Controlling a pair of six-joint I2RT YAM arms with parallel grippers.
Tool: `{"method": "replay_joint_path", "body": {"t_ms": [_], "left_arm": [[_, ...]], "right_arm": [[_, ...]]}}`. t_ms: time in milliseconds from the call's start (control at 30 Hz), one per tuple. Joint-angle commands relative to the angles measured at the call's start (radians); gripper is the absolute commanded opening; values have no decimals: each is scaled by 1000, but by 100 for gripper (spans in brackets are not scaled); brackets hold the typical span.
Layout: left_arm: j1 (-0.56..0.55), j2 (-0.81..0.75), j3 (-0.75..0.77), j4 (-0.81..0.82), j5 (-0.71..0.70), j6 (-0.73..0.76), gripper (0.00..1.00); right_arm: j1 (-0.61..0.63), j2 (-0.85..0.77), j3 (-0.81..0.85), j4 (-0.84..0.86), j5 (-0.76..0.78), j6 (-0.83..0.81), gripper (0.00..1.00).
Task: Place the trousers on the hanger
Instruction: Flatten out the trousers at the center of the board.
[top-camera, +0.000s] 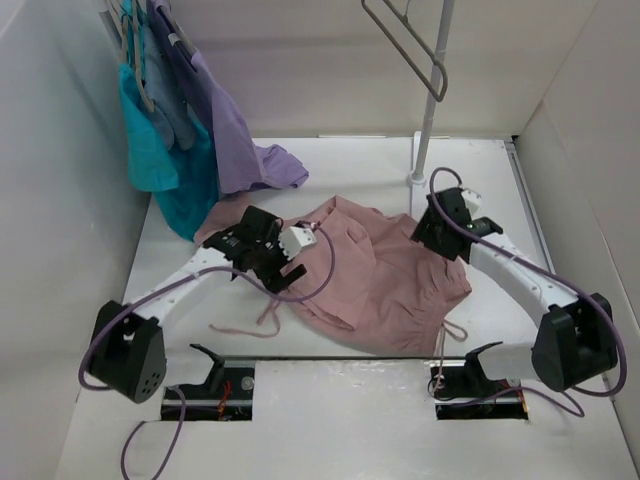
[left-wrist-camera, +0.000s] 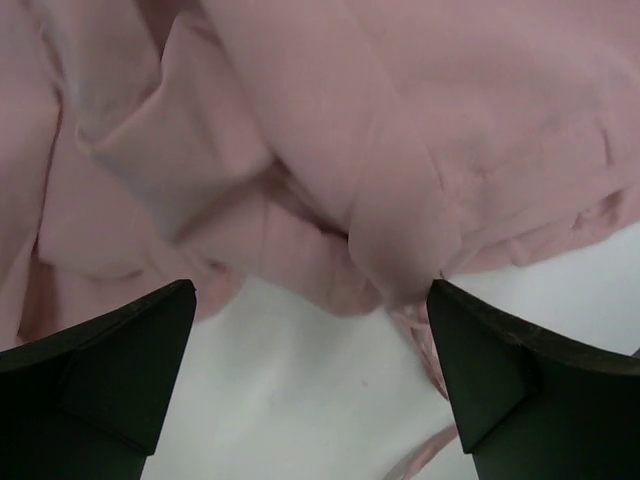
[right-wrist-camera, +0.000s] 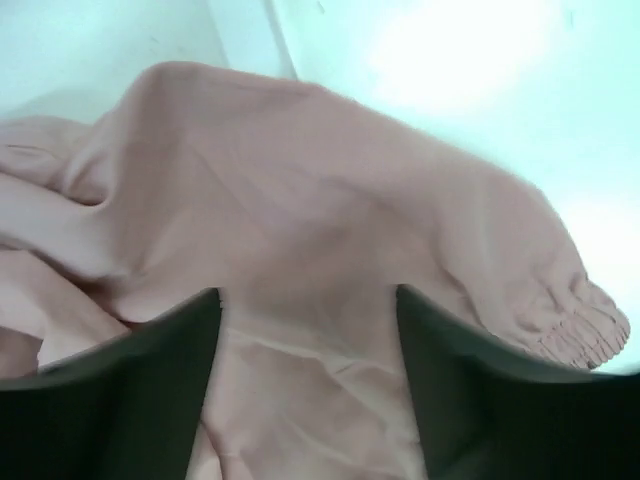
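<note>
The dusty-pink trousers (top-camera: 385, 275) lie crumpled on the white table (top-camera: 330, 420) between my two arms, with a drawstring (top-camera: 250, 328) trailing to the near left. The grey hanger (top-camera: 405, 45) hangs high at the back on a white pole. My left gripper (top-camera: 285, 275) is open at the trousers' left edge. In the left wrist view its gap (left-wrist-camera: 312, 330) spans bare table just below the fabric's edge (left-wrist-camera: 330, 180). My right gripper (top-camera: 432, 235) is open at the trousers' far right. In the right wrist view its gap (right-wrist-camera: 308, 330) has pink fabric (right-wrist-camera: 300, 200) lying between the fingers.
A teal garment (top-camera: 160, 160) and a lilac garment (top-camera: 235, 140) hang on pale hangers at the back left, the lilac one trailing onto the table. The white pole (top-camera: 430, 100) stands on its base behind the trousers. White walls enclose the left, back and right.
</note>
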Motion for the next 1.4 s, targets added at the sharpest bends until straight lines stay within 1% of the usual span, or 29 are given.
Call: {"method": "replay_joint_path", "body": {"t_ms": [0, 33, 67, 100, 133, 233, 267, 367, 400, 533, 567, 633, 667, 700, 733, 800, 900, 967, 1000, 1033, 1067, 1100, 1133, 1167, 1200, 1233, 1300, 1333, 1367], "left_arm": [[-25, 92, 48, 89, 28, -103, 100], [-35, 147, 57, 98, 37, -118, 98], [-35, 171, 77, 108, 38, -133, 93], [-46, 194, 77, 108, 48, -144, 86], [-46, 232, 94, 120, 48, -158, 73], [-55, 274, 121, 111, 67, -158, 53], [-55, 283, 122, 102, 77, -147, 36], [-55, 297, 164, 59, 77, -147, 0], [-55, 297, 175, 45, 77, -147, 0], [-55, 213, 238, -32, 56, -147, 0], [-46, 191, 247, -49, 56, -137, 0], [-14, 118, 269, -92, 27, -121, 0], [1, 93, 295, -107, 18, -112, 0], [14, 67, 307, -130, 4, -98, 0], [26, 20, 322, -144, -25, -89, 0], [66, -24, 367, -171, -35, -62, 0], [101, -68, 427, -230, -48, -46, 0], [110, -68, 453, -276, -36, -46, 0], [110, -59, 464, -291, -18, -46, 6], [110, -45, 479, -306, 10, -46, 21], [110, -6, 479, -316, 37, -75, 41], [110, 19, 488, -316, 92, -92, 72], [110, 46, 497, -316, 119, -116, 80], [110, 79, 507, -304, 140, -142, 85], [110, 152, 522, -303, 190, -184, 90], [123, 190, 566, -323, 214, -199, 99], [138, 275, 600, -366, 269, -209, 99], [153, 284, 600, -366, 269, -219, 99], [153, 284, 590, -366, 269, -228, 99]], "right_arm": [[-43, 48, 84, -60, -58, -133, 83], [-43, 48, 84, -95, -46, -111, 89], [-43, 48, 65, -148, -30, -81, 100], [-58, -11, 42, -163, -17, -49, 100], [-71, -51, 15, -163, -16, 16, 100], [-150, -237, -123, -137, -52, 120, 100], [-170, -274, -157, -119, -62, 133, 100], [-245, -316, -255, -51, -102, 166, 100], [-261, -294, -269, -42, -114, 167, 100], [-316, -135, -289, 65, -188, 156, 98], [-316, -65, -289, 89, -202, 145, 91], [-316, -3, -268, 125, -211, 118, 67], [-325, 25, -239, 136, -211, 107, 39], [-325, 60, -220, 145, -211, 73, 20], [-338, 69, -202, 146, -201, 61, 9], [-351, 51, -133, 117, -152, 24, 0], [-377, 5, -11, 93, -47, -42, 0], [-378, -6, 65, 93, -10, -117, 0], [-378, 3, 103, 119, -10, -146, 0], [-378, 60, 196, 119, -27, -175, 0], [-378, 107, 253, 119, -61, -251, 0], [-378, 165, 319, 98, -146, -286, 7], [-378, 233, 473, 10, -188, -319, 48], [-378, 364, 546, -44, -216, -361, 68], [-378, 420, 603, -96, -233, -361, 75], [-378, 459, 642, -162, -233, -361, 78], [-378, 455, 616, -163, -233, -321, 100], [-378, 421, 569, -131, -233, -308, 100], [-378, 377, 450, -70, -233, -289, 100]]}}
